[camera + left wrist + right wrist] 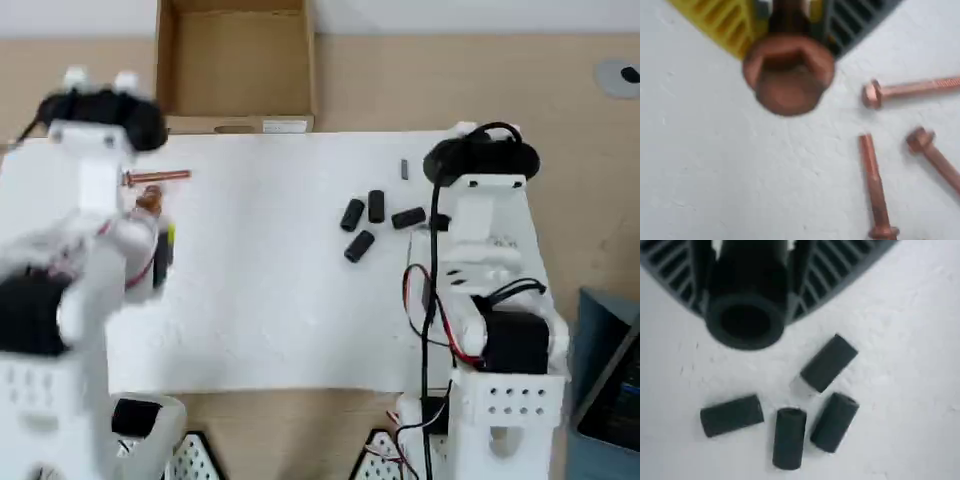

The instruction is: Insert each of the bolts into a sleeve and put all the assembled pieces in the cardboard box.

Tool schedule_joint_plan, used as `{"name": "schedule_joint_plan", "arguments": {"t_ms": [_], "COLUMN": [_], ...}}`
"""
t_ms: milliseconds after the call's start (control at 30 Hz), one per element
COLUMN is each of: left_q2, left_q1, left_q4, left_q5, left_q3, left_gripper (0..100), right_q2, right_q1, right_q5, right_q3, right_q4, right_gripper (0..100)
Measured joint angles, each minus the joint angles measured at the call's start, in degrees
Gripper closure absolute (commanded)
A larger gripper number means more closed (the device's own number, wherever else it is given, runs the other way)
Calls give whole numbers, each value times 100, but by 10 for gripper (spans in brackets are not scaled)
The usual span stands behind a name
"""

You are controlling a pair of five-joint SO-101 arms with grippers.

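From above, a white mat [260,300] covers the tan table [400,80]. An open cardboard box [236,120] stands against the mat's far edge. The left arm [95,190] leans over the mat's left edge and hides part of the loose bolts [160,177] lying there. The right arm [480,240] stands over the mat's right side, just beside the loose sleeves [376,206], which are scattered right of the mat's middle.

In the left wrist view, the left gripper [790,17] is clenched on the held bolt [788,75] above the mat. The bolt is copper-coloured, and its six-sided flanged head faces the camera between a yellow finger [715,22] and a dark finger [860,17]. Three loose bolts lie flat on the mat, none touching another.

In the right wrist view, the right gripper [747,260] grasps the held sleeve [745,317], a short black tube with its open bore facing the camera, above the mat. Four loose sleeves lie on the mat, two of them side by side.
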Motion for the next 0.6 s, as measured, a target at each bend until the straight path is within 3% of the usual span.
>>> {"name": "schedule_joint_plan", "arguments": {"t_ms": [400,600], "left_q2": [-3508,-4967], "left_q1": [0,0], "left_q4": [-1635,-2435], "left_q5": [1451,2031], "left_q3": [3420,4958], "left_gripper": [998,999], "right_q2": [0,-88], "right_q1": [-985,-1292], "right_q5": [9,9], "right_q3": [1336,1389], "right_q4": [-1530,-1723], "right_gripper": [989,989]}}
